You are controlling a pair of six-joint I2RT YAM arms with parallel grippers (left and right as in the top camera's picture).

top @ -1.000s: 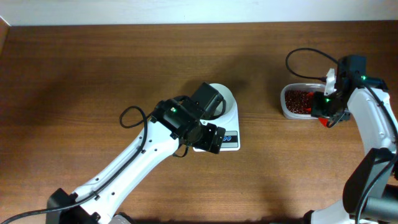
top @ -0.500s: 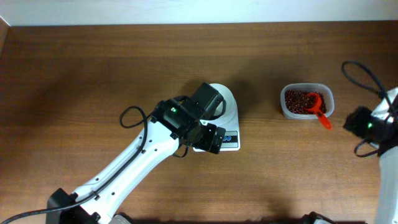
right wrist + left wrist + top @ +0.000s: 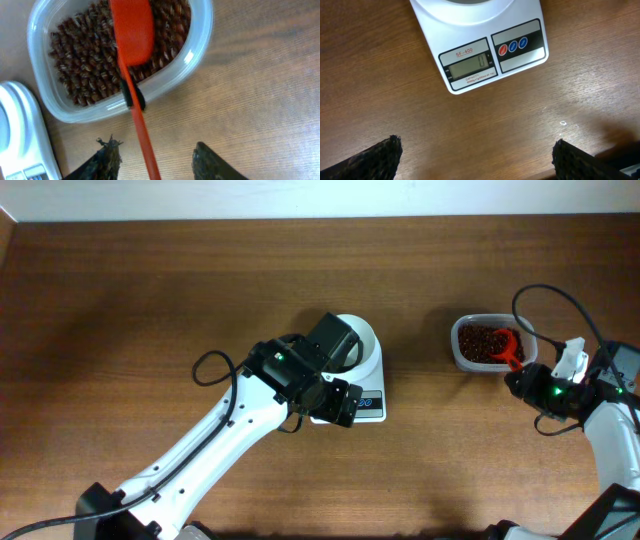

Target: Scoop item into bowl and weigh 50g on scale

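Note:
The white scale (image 3: 372,402) stands mid-table with the white bowl (image 3: 368,340) on it, partly hidden by my left arm. In the left wrist view the scale (image 3: 480,45) display reads 0. My left gripper (image 3: 338,402) (image 3: 477,160) is open and empty over the wood just in front of the scale. The red-brown beans (image 3: 480,342) (image 3: 85,60) fill a clear tub (image 3: 462,360) (image 3: 195,55). An orange-red scoop (image 3: 508,343) (image 3: 132,30) lies with its head on the beans. Its handle runs between the fingers of my open right gripper (image 3: 522,380) (image 3: 155,146), untouched.
The scale's edge (image 3: 20,130) shows at the left of the right wrist view, close to the tub. A black cable (image 3: 545,300) loops over the table behind the right arm. A pale wall edge (image 3: 300,198) runs along the far side.
My right gripper left the scoop in the tub, swung away to the right, then came back so that the handle lies between its open fingers. The left arm has not moved.

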